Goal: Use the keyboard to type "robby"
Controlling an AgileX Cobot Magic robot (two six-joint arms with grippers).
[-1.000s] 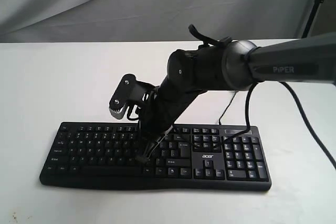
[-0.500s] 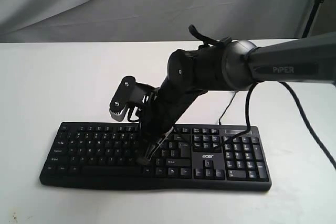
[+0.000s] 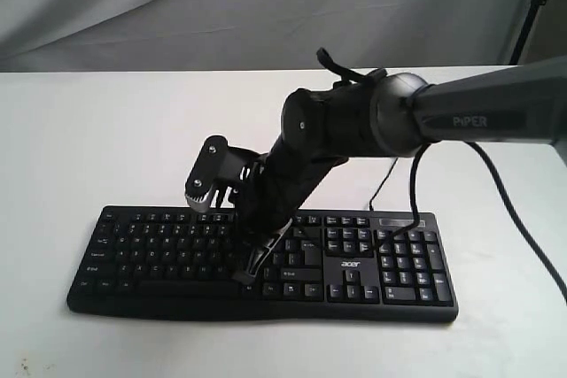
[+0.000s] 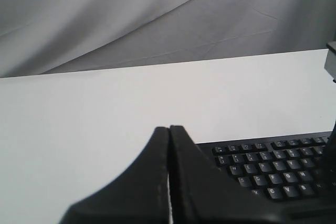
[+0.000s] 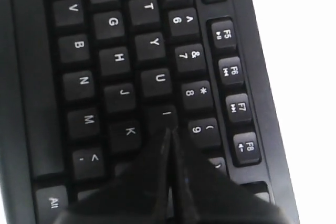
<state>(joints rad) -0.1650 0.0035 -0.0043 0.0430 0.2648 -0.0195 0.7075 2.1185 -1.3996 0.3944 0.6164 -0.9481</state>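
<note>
The black keyboard (image 3: 159,250) with white legends and an acer logo lies across the white table near its front edge. My right gripper (image 3: 244,277) reaches across from the right, shut with nothing held, and its tip is down on the letter keys right of the middle. In the right wrist view the joined fingertips (image 5: 171,130) end at the edge of the I key (image 5: 167,115), between K and 9, hiding the key beyond on the keyboard (image 5: 105,61). My left gripper (image 4: 169,128) is shut and empty, off the keyboard's (image 4: 273,174) left end, and is out of the exterior view.
The white table (image 3: 106,130) stretches behind and left of the keyboard. A thin black cable (image 3: 387,185) runs from the keyboard's back edge, and a thicker arm cable (image 3: 518,223) loops at the right. A grey cloth backdrop (image 3: 177,6) hangs behind.
The right arm has sunk a little, bringing the shut fingertips lower on the letter keys. The keyboard has not moved.
</note>
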